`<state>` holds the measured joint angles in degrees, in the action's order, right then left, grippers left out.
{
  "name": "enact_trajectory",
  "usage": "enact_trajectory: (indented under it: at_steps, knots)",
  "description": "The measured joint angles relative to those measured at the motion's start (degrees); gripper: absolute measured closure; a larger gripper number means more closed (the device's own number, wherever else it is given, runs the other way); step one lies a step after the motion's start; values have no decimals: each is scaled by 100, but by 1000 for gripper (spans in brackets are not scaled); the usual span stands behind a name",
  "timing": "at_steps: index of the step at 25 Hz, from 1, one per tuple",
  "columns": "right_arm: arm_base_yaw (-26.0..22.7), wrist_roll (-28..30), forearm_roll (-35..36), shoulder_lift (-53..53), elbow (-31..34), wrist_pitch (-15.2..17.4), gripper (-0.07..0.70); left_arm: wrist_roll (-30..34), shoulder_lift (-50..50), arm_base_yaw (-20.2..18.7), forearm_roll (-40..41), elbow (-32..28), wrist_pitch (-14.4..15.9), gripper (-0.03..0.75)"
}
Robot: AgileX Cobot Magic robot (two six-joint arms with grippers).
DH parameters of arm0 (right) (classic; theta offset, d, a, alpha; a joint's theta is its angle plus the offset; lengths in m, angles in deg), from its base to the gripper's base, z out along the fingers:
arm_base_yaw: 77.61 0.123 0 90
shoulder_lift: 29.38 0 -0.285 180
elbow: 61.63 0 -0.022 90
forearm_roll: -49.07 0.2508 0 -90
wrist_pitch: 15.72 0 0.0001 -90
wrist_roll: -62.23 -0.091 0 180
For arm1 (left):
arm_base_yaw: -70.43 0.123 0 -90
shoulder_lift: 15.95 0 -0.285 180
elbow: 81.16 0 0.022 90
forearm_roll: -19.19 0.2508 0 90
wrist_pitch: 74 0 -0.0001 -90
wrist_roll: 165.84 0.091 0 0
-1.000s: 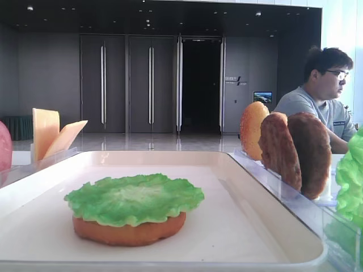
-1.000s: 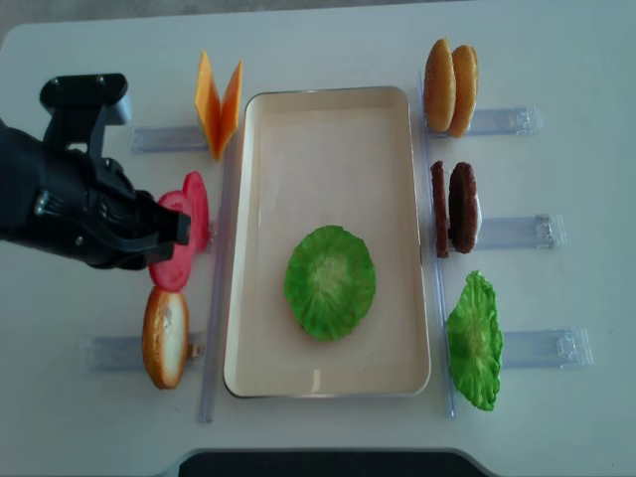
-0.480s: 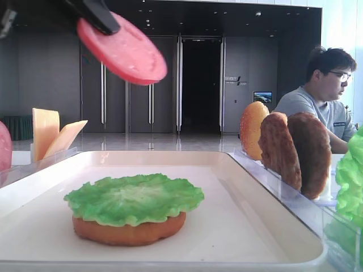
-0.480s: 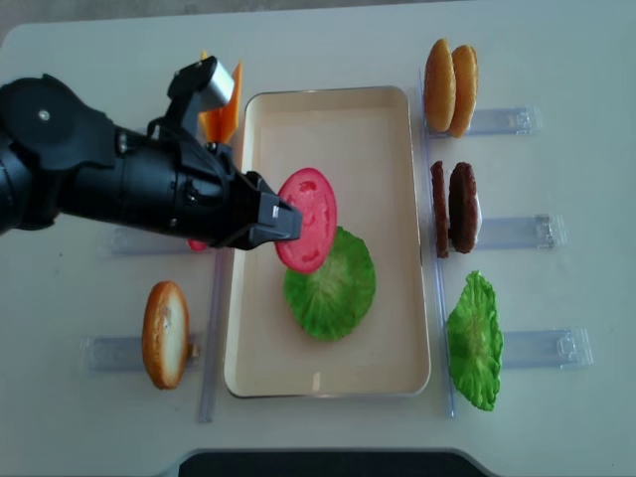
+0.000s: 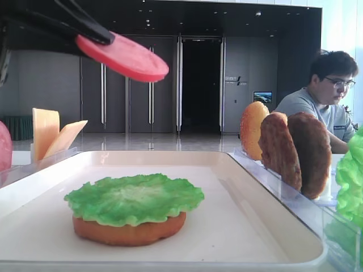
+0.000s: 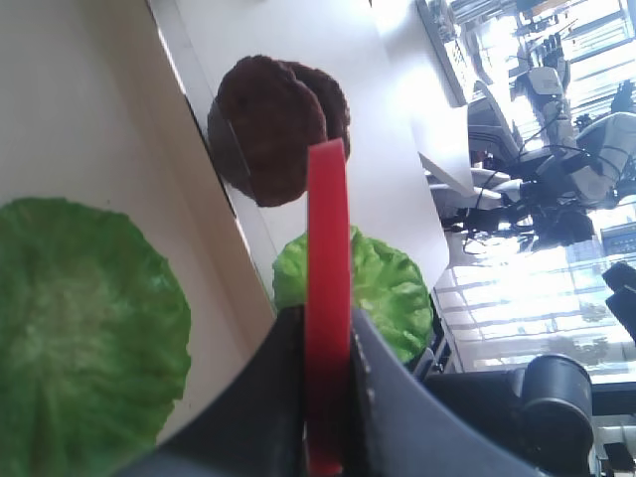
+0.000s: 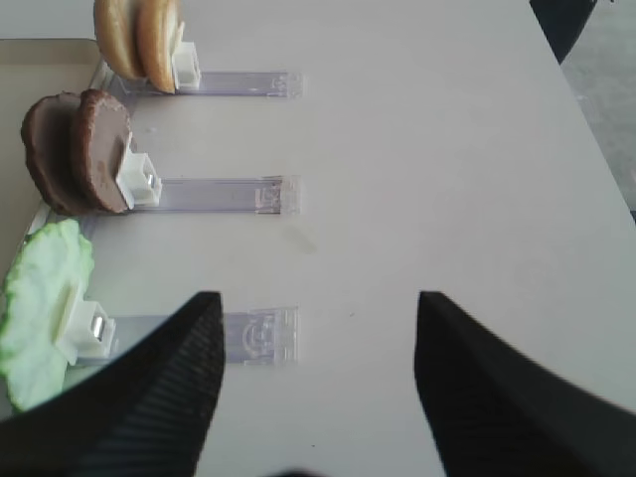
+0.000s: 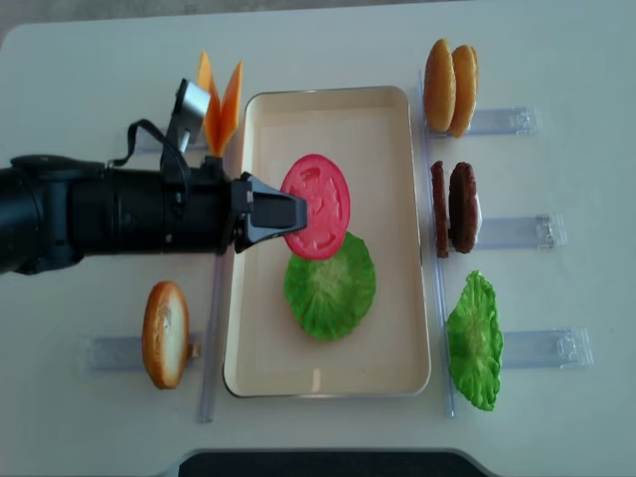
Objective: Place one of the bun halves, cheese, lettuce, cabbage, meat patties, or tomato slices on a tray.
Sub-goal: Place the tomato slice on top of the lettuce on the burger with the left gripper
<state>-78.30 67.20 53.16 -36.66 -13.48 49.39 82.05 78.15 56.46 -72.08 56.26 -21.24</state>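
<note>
A pinkish-red tomato slice hangs in the air over the cream tray, pinched at its left edge by my left gripper, which is shut on it. The slice is tilted, well above the tray floor and just past the far edge of the stack. In the left wrist view the slice stands edge-on between the fingers. On the tray lies a green lettuce leaf on a bun half. My right gripper stands open over bare table, holding nothing.
Clear racks flank the tray: cheese and a bun half on the left; bun halves, meat patties and another lettuce on the right. A seated person is behind the table at right.
The left gripper lifted the tomato slice off the left rack and carried it right over the tray. In the last half second the slice edged further over the tray and the arm turned level.
</note>
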Motion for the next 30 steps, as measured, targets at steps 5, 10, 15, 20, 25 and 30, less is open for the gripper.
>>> enact_trajectory:
  at_steps: [5, 10, 15, 20, 25, 30]
  knots:
    - [0, 0, 0, 0, 0, 0, 227, 454, 394, 72, -249, -322, 182, 666]
    - [0, 0, 0, 0, 0, 0, 227, 786, 980, 72, -514, -322, 612, 666]
    - [0, 0, 0, 0, 0, 0, 227, 884, 1493, 72, -554, -322, 651, 666]
    - [0, 0, 0, 0, 0, 0, 227, 990, 1688, 72, -583, -322, 728, 666]
    - [0, 0, 0, 0, 0, 0, 227, 1015, 1694, 72, -615, -322, 581, 666]
    - [0, 0, 4, 0, 0, 0, 227, 1020, 1694, 72, -620, -322, 582, 667]
